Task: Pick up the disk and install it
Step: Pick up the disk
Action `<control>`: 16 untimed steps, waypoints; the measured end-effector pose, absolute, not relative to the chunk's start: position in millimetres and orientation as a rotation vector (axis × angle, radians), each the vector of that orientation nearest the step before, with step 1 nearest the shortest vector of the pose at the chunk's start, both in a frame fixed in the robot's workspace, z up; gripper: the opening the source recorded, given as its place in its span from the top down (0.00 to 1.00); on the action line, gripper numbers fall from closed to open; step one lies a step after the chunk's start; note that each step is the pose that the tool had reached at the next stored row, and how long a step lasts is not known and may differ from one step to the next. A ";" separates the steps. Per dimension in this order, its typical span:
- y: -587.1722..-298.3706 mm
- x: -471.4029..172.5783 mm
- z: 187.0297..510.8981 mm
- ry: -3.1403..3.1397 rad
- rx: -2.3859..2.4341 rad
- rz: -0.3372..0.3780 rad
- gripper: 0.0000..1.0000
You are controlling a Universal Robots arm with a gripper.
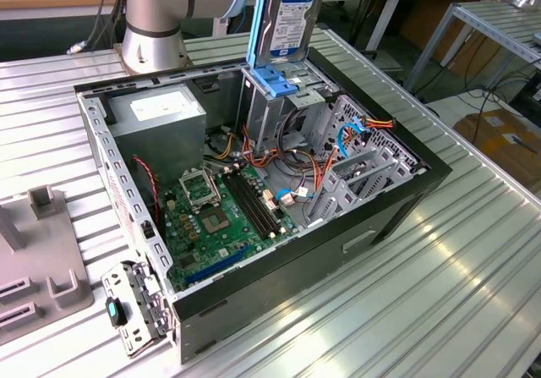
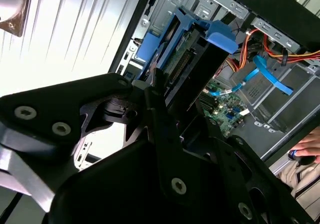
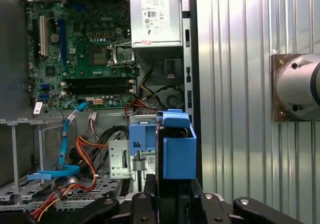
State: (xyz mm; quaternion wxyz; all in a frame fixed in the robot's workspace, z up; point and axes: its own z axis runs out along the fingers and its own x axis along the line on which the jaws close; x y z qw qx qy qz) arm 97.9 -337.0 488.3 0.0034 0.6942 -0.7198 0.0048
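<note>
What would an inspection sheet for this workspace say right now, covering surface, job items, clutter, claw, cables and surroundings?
Surface: ribbed metal table carrying an open computer case.
Job's things: disk upright over the grey cage with the blue latch, not seated.
Clutter: grey fixture on the table at the exterior view's left.
Grippers: claw shut on the disk.
Cables: orange-red bundle and blue cable loose inside the case beside the cage.
Surroundings: another table, a cardboard box on the floor, a person's hand near the case.
</note>
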 end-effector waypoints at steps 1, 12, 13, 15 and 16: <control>-336.9 99.9 488.2 -2.256 2.176 0.015 0.65; -341.6 101.0 488.3 -2.255 2.174 0.019 0.65; -342.9 101.1 488.3 -2.255 2.174 0.019 0.65; -347.4 101.4 488.3 -2.254 2.174 0.020 0.65; -348.5 101.4 488.3 -2.254 2.174 0.021 0.65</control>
